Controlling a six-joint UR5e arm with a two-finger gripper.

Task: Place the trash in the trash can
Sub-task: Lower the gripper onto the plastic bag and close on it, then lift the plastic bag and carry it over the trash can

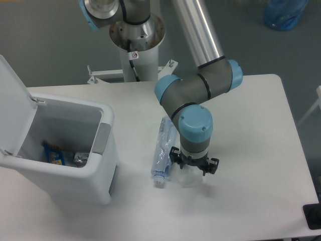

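The crushed clear plastic bottle lies on the white table, cap toward the front, just left of my gripper. The crumpled clear wrapper lies right under my gripper, mostly hidden by the wrist. The gripper points straight down over the wrapper; the fingers show on both sides of the wrist and are open. The white trash can stands at the left with its flip lid raised.
Inside the trash can lie a blue packet and other bits of rubbish. The arm's base column stands behind the table. A blue bag lies on the floor at the far right. The table's front edge is near.
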